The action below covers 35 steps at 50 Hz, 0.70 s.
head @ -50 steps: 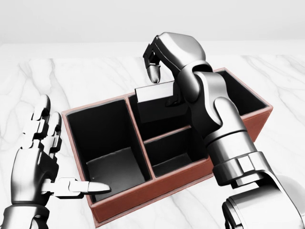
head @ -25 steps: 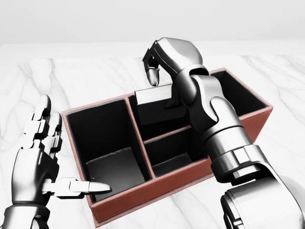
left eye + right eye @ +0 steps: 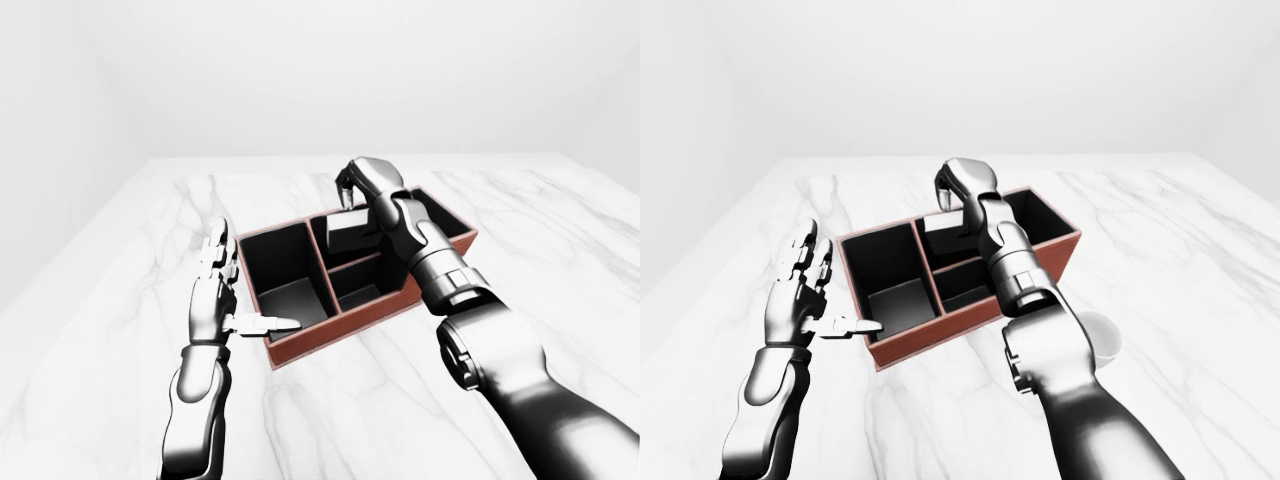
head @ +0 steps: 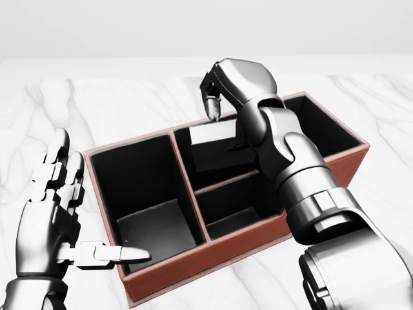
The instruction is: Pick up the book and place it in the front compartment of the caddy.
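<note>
lowered a little since a second ago: the thin dark-covered book with a pale top edge [image 4: 216,145], now sunk deeper into the upper middle compartment of the reddish-brown, black-lined rectangular caddy [image 4: 158,281], leaning against that compartment's top wall in the head view. still above the rim by its top edge only. held from above by the chrome right hand [image 4: 222,106], fingers curled down over the book's top edge, one fingertip [image 4: 211,110] pointing at it; hard to tell whether still pinching or already slackening, since the thumb side hides behind the wrist.

unchanged over the same second: the chrome left hand [image 4: 55,213], fingers spread and flat, thumb reaching over the caddy's near-left rim, gripping nothing. same for the caddy, resting on the white marble table [image 4: 97,103].

likely meaning: insertion nearly finished, release and withdrawal left. uncertain whether this compartment counts as the front one. also there, in the right-eye view, a small white round cup [image 3: 1102,338] just right of the right forearm.
</note>
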Tool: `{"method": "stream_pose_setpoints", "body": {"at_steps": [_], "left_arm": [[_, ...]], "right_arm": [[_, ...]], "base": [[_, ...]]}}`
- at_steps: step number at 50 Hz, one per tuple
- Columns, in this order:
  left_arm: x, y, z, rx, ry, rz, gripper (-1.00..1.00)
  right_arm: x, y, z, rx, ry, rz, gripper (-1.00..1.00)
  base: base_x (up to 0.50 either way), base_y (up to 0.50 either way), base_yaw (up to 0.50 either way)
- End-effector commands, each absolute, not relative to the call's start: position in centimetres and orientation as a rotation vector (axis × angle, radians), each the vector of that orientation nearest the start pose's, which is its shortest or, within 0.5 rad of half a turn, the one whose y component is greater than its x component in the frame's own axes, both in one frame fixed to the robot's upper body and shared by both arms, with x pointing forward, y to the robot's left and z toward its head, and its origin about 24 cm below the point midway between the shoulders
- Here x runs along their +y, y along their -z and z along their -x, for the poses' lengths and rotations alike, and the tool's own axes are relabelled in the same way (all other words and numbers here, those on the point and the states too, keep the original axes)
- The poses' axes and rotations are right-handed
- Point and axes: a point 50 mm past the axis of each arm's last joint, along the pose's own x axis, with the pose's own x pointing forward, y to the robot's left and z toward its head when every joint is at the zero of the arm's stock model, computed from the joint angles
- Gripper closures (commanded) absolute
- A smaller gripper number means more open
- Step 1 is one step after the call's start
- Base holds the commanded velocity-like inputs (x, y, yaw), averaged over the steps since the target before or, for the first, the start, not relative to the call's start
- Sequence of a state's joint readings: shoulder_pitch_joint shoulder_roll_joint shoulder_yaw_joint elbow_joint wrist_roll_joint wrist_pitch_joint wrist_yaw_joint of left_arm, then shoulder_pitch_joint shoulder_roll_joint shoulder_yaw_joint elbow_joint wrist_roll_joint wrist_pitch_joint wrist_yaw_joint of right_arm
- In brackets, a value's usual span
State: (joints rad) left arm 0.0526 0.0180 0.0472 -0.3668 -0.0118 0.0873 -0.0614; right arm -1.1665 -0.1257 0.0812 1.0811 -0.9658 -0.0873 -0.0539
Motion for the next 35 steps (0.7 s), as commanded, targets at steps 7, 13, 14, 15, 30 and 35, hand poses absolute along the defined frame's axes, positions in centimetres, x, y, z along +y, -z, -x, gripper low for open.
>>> {"method": "stream_pose_setpoints", "body": {"at_steps": [7, 13, 14, 15, 30, 35], "left_arm": [[16.2, -10.5, -23.7, -0.223, 0.007, -0.023, -1.0], [16.2, -10.4, -23.8, -0.22, 0.007, -0.022, -1.0], [16.2, -10.4, -23.8, -0.22, 0.007, -0.022, -1.0], [16.2, -10.4, -23.8, -0.217, 0.007, -0.023, -1.0], [16.2, -10.3, -23.8, -0.217, 0.009, -0.023, -1.0], [16.2, -10.5, -23.7, -0.223, 0.008, -0.023, -1.0]], "right_arm": [[-8.8, -19.0, -42.2, -0.274, -0.091, 1.217, 1.0], [-8.8, -18.8, -42.1, -0.271, -0.091, 1.217, 1.0], [-8.8, -18.8, -42.1, -0.271, -0.091, 1.217, 1.0], [-8.7, -18.8, -42.1, -0.272, -0.092, 1.216, 1.0], [-8.1, -18.9, -42.1, -0.281, -0.1, 1.214, 1.0], [-7.8, -19.0, -42.1, -0.287, -0.104, 1.213, 1.0]], "base": [[0.0, 0.0, 0.0], [0.0, 0.0, 0.0], [0.0, 0.0, 0.0], [0.0, 0.0, 0.0], [0.0, 0.0, 0.0], [0.0, 0.0, 0.0]]}}
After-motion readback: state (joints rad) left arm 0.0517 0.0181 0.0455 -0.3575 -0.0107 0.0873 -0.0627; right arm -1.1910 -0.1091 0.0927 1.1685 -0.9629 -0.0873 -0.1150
